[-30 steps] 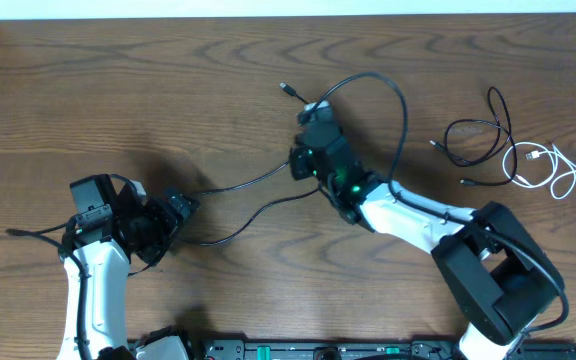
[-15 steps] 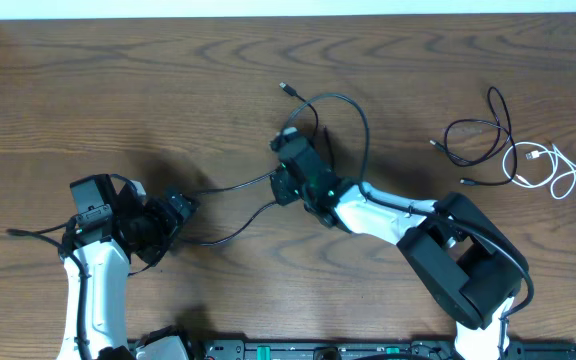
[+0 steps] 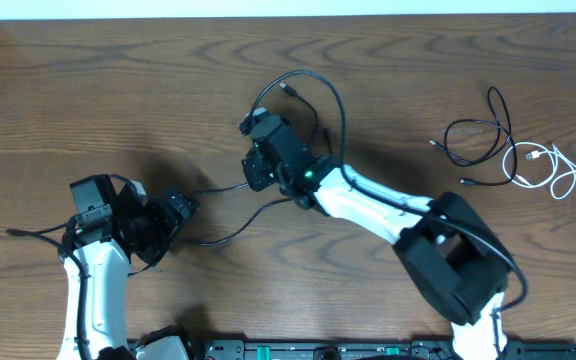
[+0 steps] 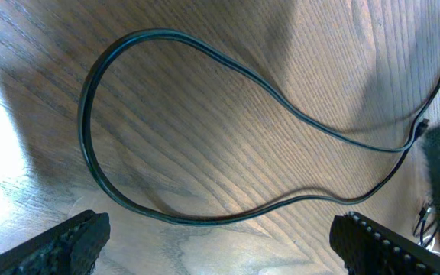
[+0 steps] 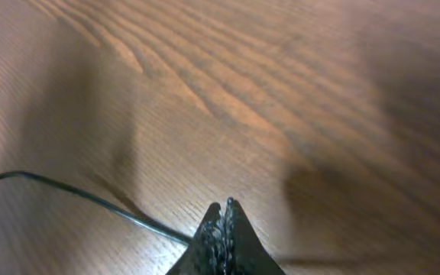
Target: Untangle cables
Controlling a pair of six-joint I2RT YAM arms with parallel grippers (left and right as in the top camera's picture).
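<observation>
Black cord (image 5: 128,216) pinched in right claw (image 5: 224,214); left claw (image 4: 220,241) spread wide above its loop.

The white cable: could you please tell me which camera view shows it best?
The overhead view: the white cable lies loosely looped at far right, beside black cables. Neither wrist view clearly shows it.

overhead top-down, wrists close over cable (image 4: 85,122)
</observation>
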